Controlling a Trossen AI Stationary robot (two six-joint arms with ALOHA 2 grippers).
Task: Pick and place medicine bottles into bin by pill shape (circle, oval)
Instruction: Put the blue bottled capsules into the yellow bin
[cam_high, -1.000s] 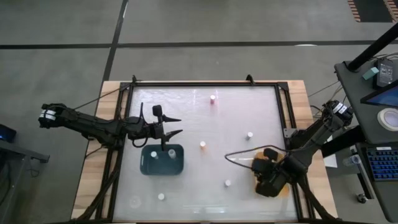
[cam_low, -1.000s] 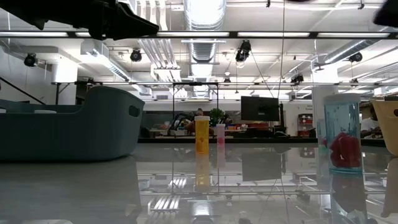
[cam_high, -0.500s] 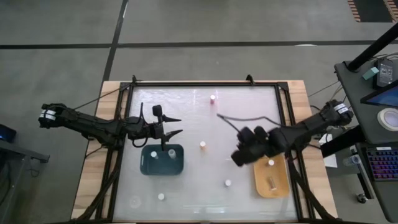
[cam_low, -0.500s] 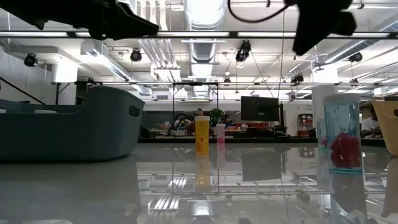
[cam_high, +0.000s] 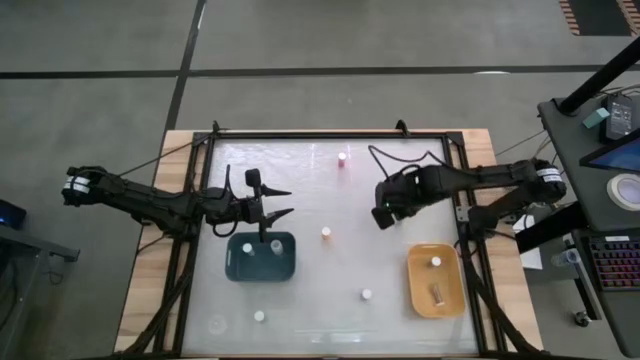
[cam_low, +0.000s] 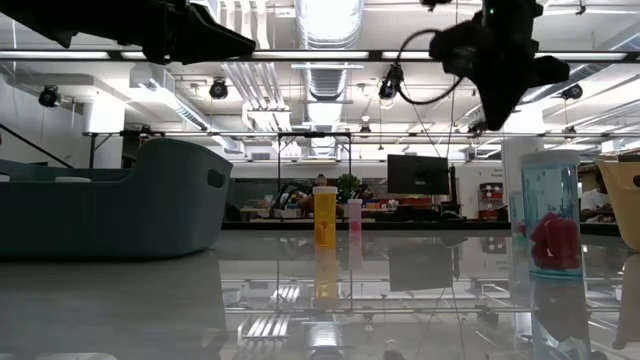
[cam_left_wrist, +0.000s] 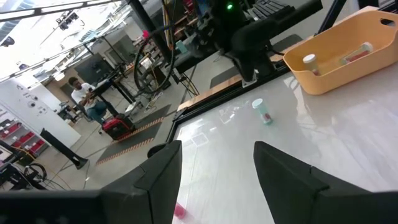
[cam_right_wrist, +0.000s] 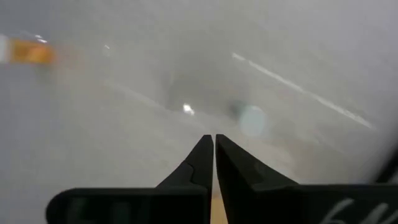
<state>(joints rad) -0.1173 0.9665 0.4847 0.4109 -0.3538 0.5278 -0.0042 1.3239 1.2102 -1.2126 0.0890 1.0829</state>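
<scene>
Swung away from the yellow-orange tray (cam_high: 437, 283) holding two medicine bottles (cam_high: 436, 262), your right gripper (cam_high: 381, 218) hovers mid-table, jaws closed empty, while your left gripper (cam_high: 283, 201) waits open above the teal tray (cam_high: 262, 256).

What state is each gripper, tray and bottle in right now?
left gripper: open, empty, beside the teal tray.
right gripper: shut, empty, above the table.
teal tray: holds two bottles.
yellow-orange tray: holds two bottles, one upright, one lying.
orange bottle: upright, mid-table.
</scene>
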